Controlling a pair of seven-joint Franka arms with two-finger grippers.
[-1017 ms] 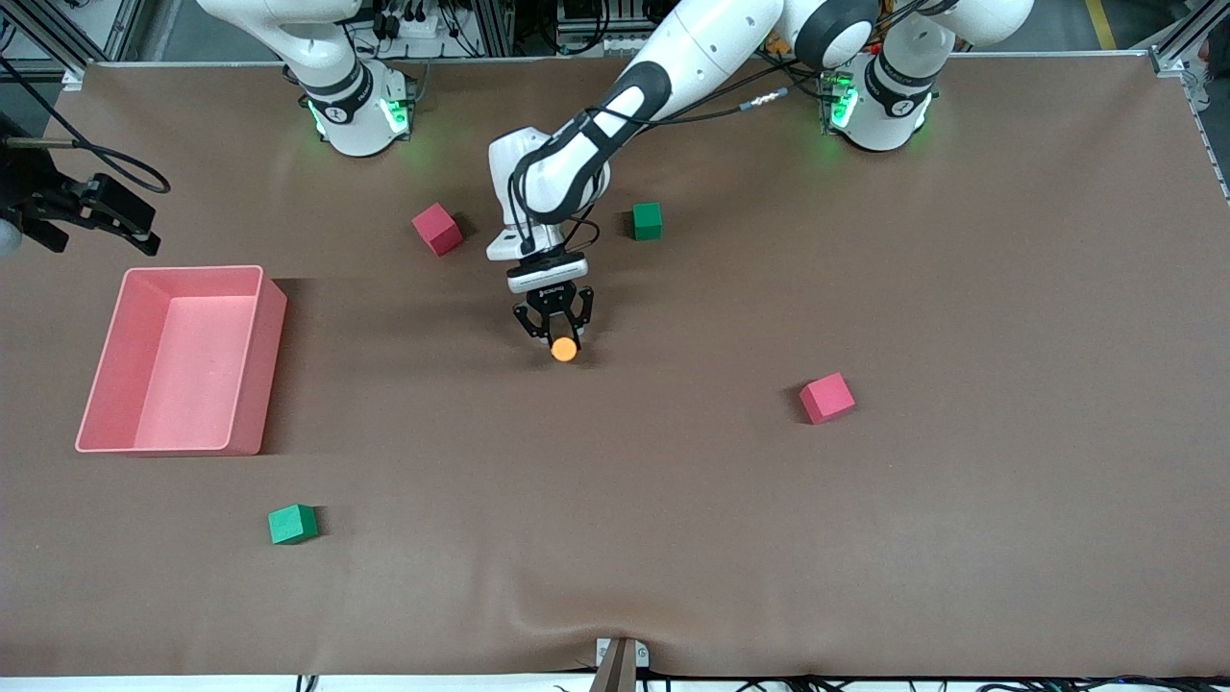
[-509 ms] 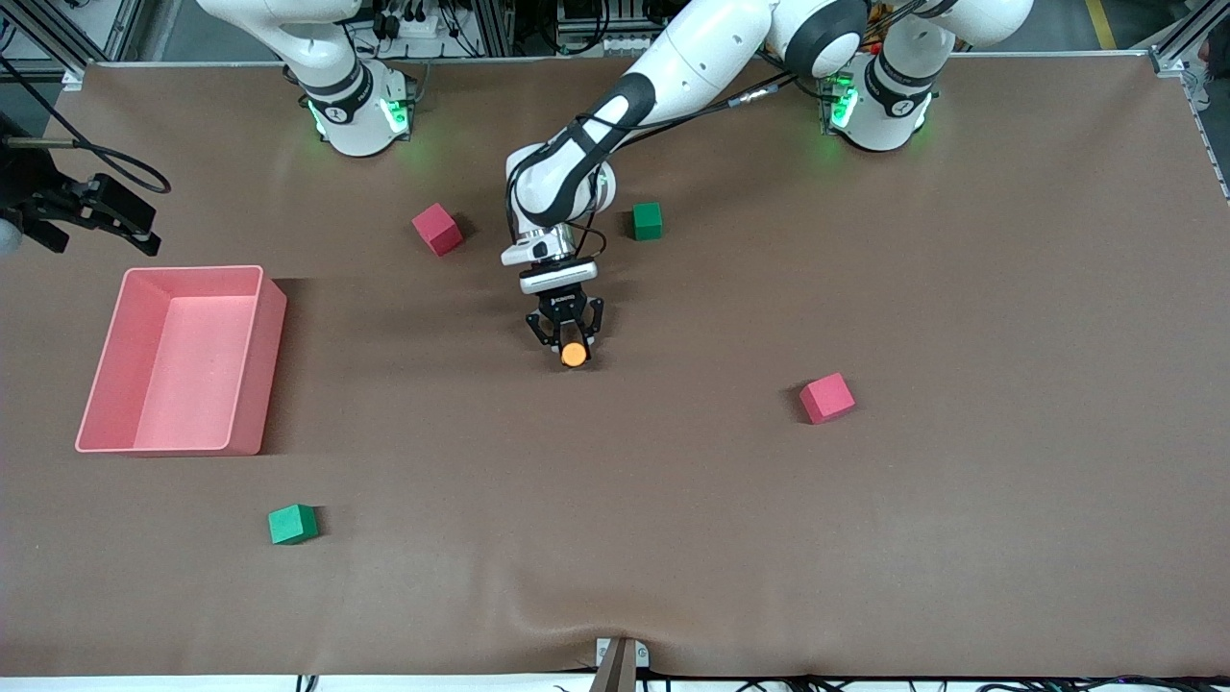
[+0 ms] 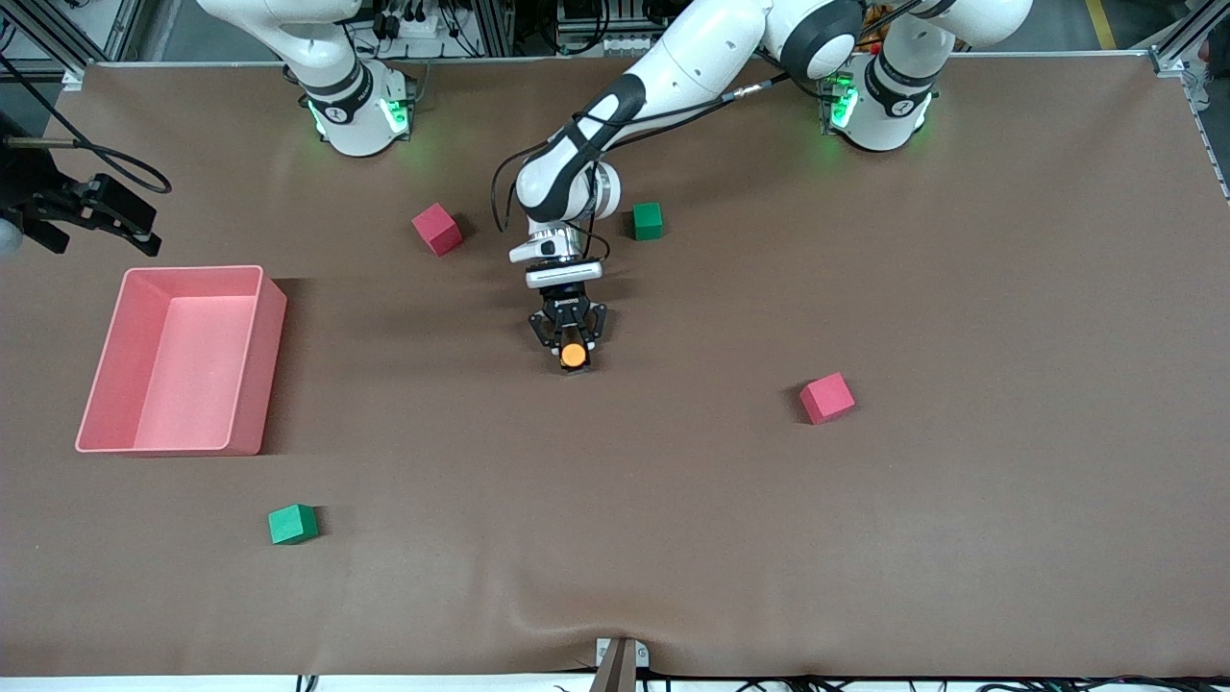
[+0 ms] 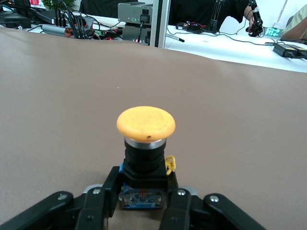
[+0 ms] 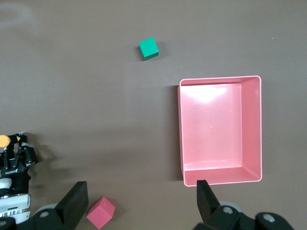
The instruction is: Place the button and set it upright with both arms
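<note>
Brown table, pink bin, nothing inside.

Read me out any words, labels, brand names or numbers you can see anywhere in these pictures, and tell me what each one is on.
No text here can be read for certain.
White lettering on the left gripper, seen in the front view and the right wrist view: too small to read.
Round marks on both arm bases: too small to read.
Green lit digits on a display off the table, in the left wrist view: blurred.
The button, the cubes and the pink bin: no text visible.
</note>
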